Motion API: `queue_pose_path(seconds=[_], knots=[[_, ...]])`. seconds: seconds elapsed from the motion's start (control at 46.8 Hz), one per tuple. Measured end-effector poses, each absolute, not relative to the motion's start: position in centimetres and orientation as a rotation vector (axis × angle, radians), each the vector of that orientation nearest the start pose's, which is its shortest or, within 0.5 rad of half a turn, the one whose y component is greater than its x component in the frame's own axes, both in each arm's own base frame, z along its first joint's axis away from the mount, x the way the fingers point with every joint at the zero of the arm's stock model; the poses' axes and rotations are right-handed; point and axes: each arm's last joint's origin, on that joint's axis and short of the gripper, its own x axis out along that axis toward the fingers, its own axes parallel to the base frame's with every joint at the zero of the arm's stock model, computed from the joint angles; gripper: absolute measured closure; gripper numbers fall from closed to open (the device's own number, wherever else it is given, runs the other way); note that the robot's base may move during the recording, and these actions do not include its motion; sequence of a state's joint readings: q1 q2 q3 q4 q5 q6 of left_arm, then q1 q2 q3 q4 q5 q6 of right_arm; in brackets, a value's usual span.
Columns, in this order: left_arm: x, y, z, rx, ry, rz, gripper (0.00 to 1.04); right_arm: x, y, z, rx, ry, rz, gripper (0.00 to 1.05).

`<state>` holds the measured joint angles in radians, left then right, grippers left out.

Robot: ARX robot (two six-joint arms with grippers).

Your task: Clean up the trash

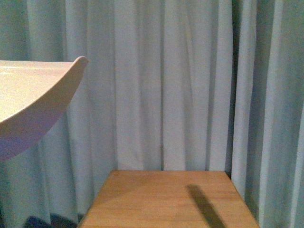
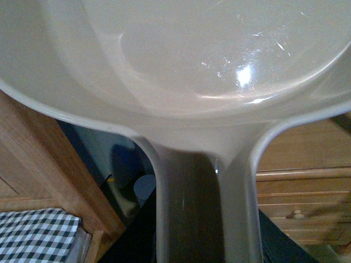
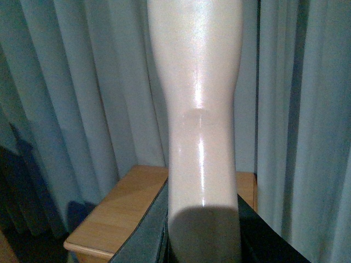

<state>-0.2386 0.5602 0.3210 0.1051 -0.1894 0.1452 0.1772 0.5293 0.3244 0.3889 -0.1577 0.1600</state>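
So the left gripper has its dark fingers pressed against both sides of the pale lilac plastic dustpan handle, held tight. Same deal with the right gripper: its black fingers are clamped around a glossy cream plastic handle, which runs straight out from the wrist.

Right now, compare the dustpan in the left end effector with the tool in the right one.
The dustpan spreads from its handle into a broad, shallow scoop; the right tool shows only one narrow stem, its far end out of frame. The dustpan appears in the front view, raised at the left; the right tool does not appear there. Both are pale, glossy plastic.
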Motion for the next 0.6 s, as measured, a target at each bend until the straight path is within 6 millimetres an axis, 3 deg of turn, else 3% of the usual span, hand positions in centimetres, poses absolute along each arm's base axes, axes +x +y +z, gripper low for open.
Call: queue_pose_path(seconds=[0.598], knots=[[14.08, -2.83, 23.00, 0.174, 0.130, -0.058, 0.81, 13.61, 2.89, 26.30, 0.160, -0.157, 0.343, 0.86]])
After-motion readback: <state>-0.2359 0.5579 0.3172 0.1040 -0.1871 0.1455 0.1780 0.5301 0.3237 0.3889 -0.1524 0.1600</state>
